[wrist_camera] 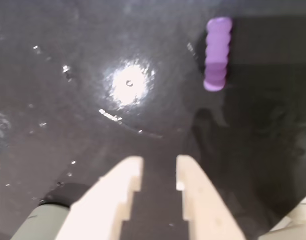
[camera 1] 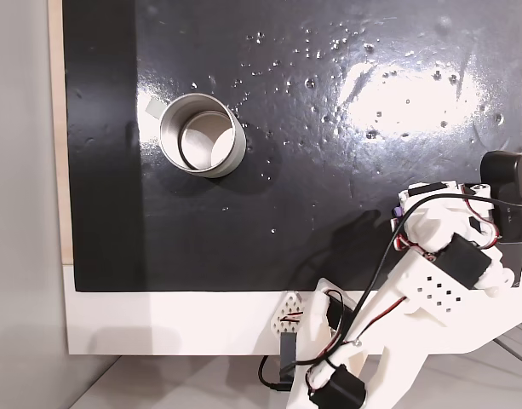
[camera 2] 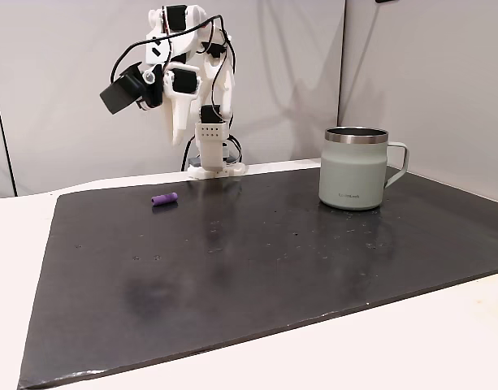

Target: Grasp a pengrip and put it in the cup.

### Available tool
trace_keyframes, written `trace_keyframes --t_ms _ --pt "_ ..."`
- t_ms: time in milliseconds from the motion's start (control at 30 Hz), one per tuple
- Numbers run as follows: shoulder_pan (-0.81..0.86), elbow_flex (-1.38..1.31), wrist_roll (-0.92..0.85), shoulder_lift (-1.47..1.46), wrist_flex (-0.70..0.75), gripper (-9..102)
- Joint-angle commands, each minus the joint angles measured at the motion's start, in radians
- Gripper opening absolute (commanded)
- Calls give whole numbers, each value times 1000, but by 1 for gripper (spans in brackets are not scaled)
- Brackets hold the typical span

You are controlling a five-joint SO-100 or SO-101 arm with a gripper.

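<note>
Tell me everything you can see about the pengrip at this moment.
The pengrip is a small light-purple tube with rounded ribs along its length, and it looks soft and rubbery. It lies on its side on the dark mat, free, with nothing touching it. In the wrist view it sits ahead of the fingers, a little to the right of the gap between them. In a fixed view it lies near the arm's base, far from the cup.
</note>
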Motion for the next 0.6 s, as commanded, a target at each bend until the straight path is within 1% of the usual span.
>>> trace_keyframes --t_ms 0,100,300,567 --pt "54 -92 -80 -86 -44 18" --pt "80 -110 -126 -167 -64 23" --pt "110 -97 -163 -268 -92 24" --pt "155 40 -225 -288 -232 24"
